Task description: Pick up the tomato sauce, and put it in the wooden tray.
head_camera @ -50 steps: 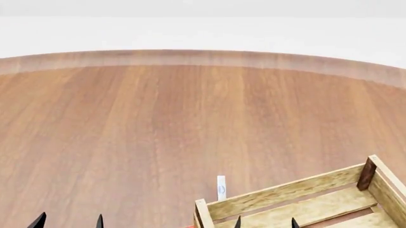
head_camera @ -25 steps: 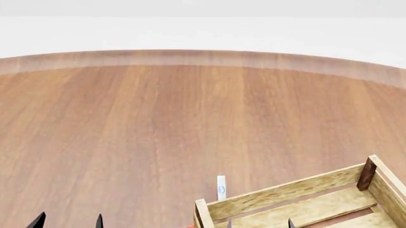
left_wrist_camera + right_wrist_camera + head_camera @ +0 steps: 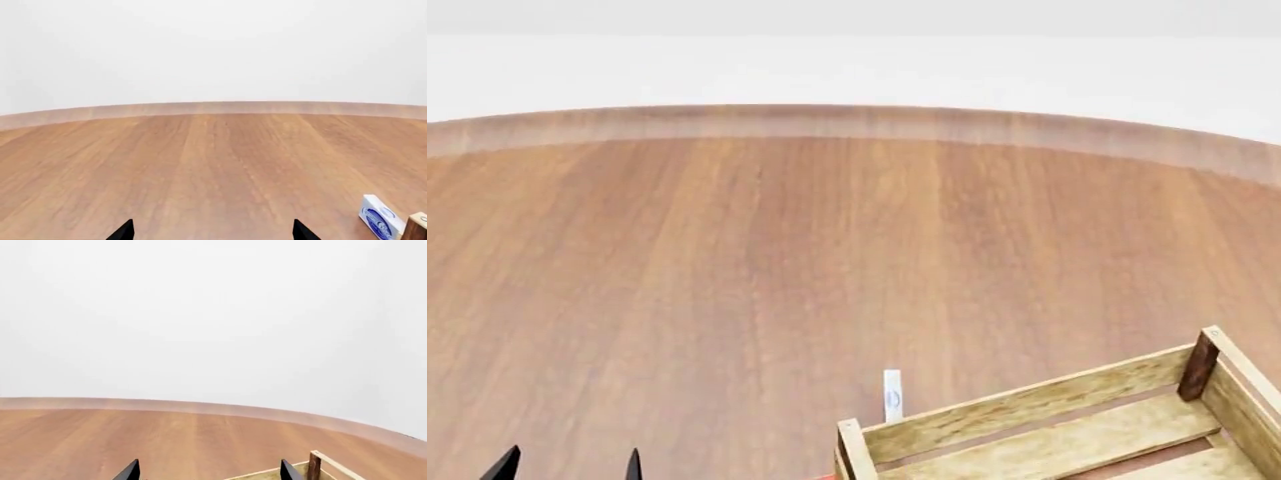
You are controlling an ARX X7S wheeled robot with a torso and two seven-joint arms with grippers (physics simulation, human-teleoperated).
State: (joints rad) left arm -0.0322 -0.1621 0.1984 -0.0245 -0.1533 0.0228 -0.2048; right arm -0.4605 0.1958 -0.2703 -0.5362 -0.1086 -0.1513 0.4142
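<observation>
Both claws are standing open and holding nothing: the left gripper [image 3: 569,466] is showing only two black fingertips at the near edge of the head view, and in its own wrist view the same tips are sitting wide apart with bare table [image 3: 827,260] between them. The right gripper [image 3: 208,471] is out of the head view; its wrist camera is showing two spread tips with nothing between them, looking out across the table with a corner post of the tray [image 3: 1068,420] just beyond. The tray is lying at the near right of the table, and what shows of its inside is empty. A small white-and-blue box [image 3: 892,394] is standing just beside the tray's far-left corner. The sauce is not appearing in any view; only a sliver of red [image 3: 827,477] is peeking in at the head view's bottom edge by the tray corner, too small to say whether it is the can. The task is looking to be at its very start, with the search and approach under way and no grasp made. The next move is calling for bringing the near part of the table into view, finding the red can, then lowering an open claw around it.
</observation>
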